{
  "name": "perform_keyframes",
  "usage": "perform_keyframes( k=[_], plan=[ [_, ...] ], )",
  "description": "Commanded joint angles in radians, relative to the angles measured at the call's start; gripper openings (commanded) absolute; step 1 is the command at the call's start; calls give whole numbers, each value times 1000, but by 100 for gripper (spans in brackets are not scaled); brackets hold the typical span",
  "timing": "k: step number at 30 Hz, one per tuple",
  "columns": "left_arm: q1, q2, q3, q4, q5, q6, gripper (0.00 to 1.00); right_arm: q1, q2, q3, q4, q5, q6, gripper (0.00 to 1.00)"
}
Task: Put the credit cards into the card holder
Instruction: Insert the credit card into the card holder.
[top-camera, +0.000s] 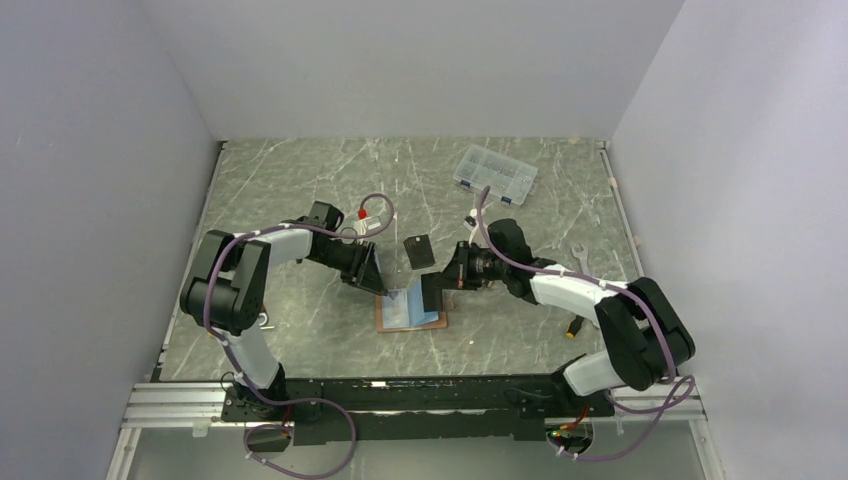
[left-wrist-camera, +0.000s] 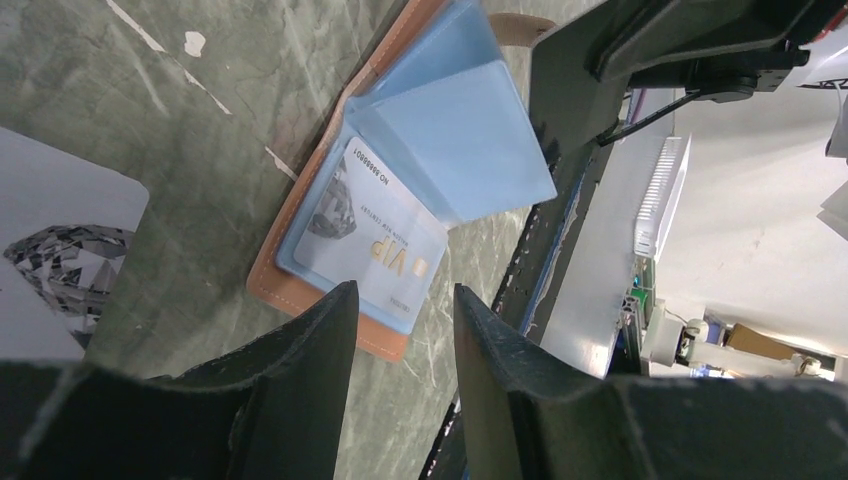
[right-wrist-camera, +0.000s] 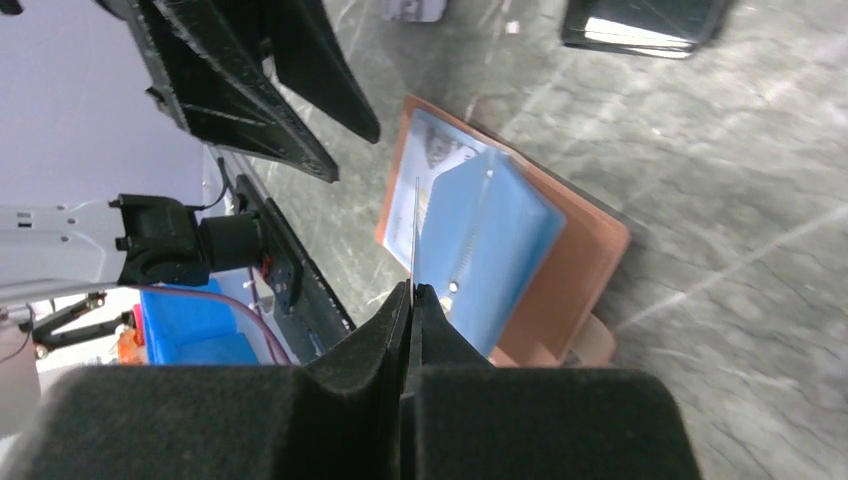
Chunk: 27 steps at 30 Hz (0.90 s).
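Note:
The card holder (top-camera: 408, 312) lies open near the table's front, tan leather with blue-grey pockets. It also shows in the left wrist view (left-wrist-camera: 300, 290) and the right wrist view (right-wrist-camera: 590, 250). A silver-grey VIP card (left-wrist-camera: 372, 235) sits in its lower pocket. Another silver-grey card (left-wrist-camera: 50, 250) lies on the table beside my left gripper. My left gripper (left-wrist-camera: 405, 300) is open and empty, just left of the holder (top-camera: 370, 272). My right gripper (right-wrist-camera: 411, 288) is shut on a thin card (right-wrist-camera: 414, 225), seen edge-on and standing over the blue pockets; its colour cannot be told.
A small black rectangle (top-camera: 419, 250) lies just behind the holder, also in the right wrist view (right-wrist-camera: 640, 25). A clear compartment box (top-camera: 494, 173) stands at the back right. A wrench (top-camera: 578, 253) lies by the right arm.

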Motion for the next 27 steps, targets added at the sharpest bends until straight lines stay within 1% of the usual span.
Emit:
perform_keyframes(
  k=[1,7,15,17,21,24,26,27],
  plan=[
    [20,-17,37,-34,33,44,45,36,29,72,43,-44,-28,0],
    [51,-18,43,-60,48,51,48,59,100,116,3,-36,-48,0],
    [53,22,66,-119,68,67,55,82,196,122,48,-30,-41,0],
    [53,21,65,-119,72,66,55,90,217,128,68,-40,-36,0],
    [53,11,49,-99,77,49,56,126,272,167,51,-36,-55,0],
    [53,6,36,-90,92,36,57,130,292,156,64,-29,-50,0],
    [53,-2,13,-71,90,29,60,129,293,142,63,-17,-49,0],
    [51,-2,3,-62,87,23,66,129,291,133,66,-13,-47,0]
  ],
)
